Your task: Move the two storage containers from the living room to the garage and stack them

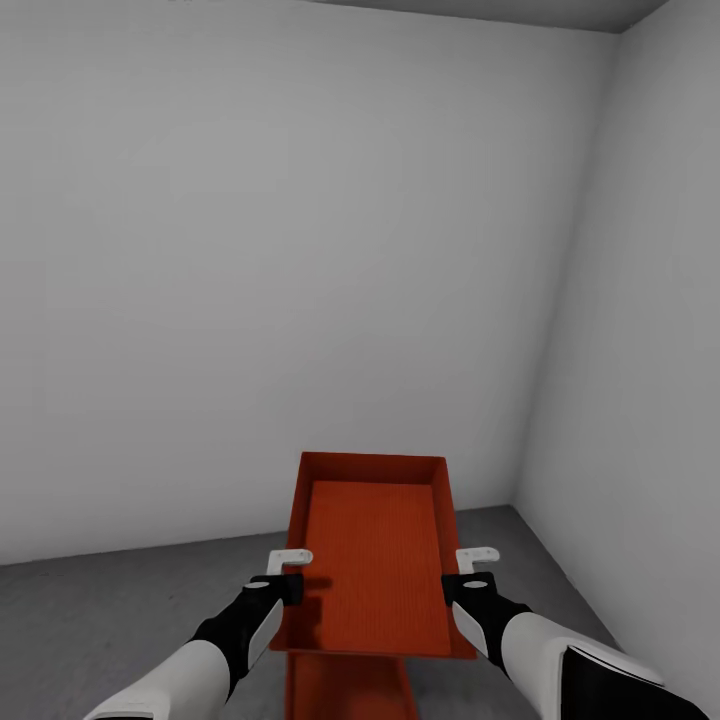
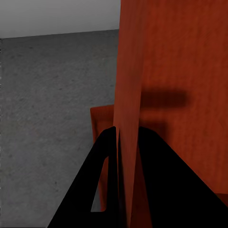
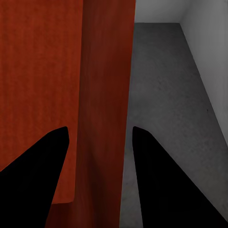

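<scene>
Both arms reach fwd from the lower edge of head view, white forearms w/ black wrists. Left gripper [image 1: 289, 566] pinches the left long wall of the upper bin [image 1: 375, 560]; in left wrist view the fingers [image 2: 107, 175] sit tight either side of that wall, so closed on it. Right gripper [image 1: 477, 563] straddles the right long wall; in right wrist view its fingers [image 3: 156, 180] stand visibly apart w/ the wall between them, gap on both sides, so it looks parted, not clamping, though contact can't be ruled out.

Upper bin is held off the ground, open top up, long axis pointing away from robot, close to the corner where the back wall [image 1: 300, 250] meets the side wall [image 1: 640, 300]. Lower bin [image 1: 350, 690] lies on the concrete floor [image 1: 120, 620] directly under it, partly hidden; its corner also shows in left wrist view [image 2: 102, 118].

Risks, judged:
- If only one side really grips, bin may tilt or swing on release of load, land skewed on lower bin.
- Lower bin mostly hidden by the upper, so alignment is hard to check; offset drop = rim catching, not nesting.
- Side wall near right arm; elbow could brush it.

Count: 2 bins, 2 grippers, 2 walls, 1 floor.
</scene>
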### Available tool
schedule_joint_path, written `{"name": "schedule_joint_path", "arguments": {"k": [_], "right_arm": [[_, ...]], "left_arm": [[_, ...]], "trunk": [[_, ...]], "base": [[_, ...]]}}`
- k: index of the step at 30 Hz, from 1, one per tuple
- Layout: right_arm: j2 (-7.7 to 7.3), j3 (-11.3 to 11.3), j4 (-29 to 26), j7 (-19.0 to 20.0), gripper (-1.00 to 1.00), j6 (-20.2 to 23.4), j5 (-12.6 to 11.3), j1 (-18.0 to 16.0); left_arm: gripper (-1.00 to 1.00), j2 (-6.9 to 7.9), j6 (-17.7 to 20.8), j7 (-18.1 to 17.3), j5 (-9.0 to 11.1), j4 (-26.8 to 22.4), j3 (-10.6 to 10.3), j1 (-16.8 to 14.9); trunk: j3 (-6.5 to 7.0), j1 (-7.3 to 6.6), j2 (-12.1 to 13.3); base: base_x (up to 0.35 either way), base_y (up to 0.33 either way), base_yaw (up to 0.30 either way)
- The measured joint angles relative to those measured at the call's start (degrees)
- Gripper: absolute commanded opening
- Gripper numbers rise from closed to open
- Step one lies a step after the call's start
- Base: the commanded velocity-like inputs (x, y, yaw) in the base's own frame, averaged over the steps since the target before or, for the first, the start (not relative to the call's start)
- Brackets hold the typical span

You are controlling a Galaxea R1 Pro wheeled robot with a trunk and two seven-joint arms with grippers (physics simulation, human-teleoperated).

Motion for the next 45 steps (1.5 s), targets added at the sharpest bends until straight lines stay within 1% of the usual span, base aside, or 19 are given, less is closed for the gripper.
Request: {"name": "schedule_joint_path", "arguments": {"k": [7, 45], "right_arm": [[-0.11, -0.1, -0.2, 0.0, -1.00, 0.0, 0.1, 0.0], [-0.22, -0.1, -0.4, 0.0, -1.00, -0.1, 0.1, 0.0]], "left_arm": [[-1.00, -0.06, 0.0, 0.0, -0.1, -0.1, 0.1, 0.0], [-1.00, -0.08, 0.0, -0.2, -0.6, -0.2, 0.4, 0.0]], "trunk": [[0.00, 0.00, 0.0], [0.00, 0.00, 0.0]], "base": [[0.000, 0.000, 0.161], [0.000, 0.000, 0.002]]}}
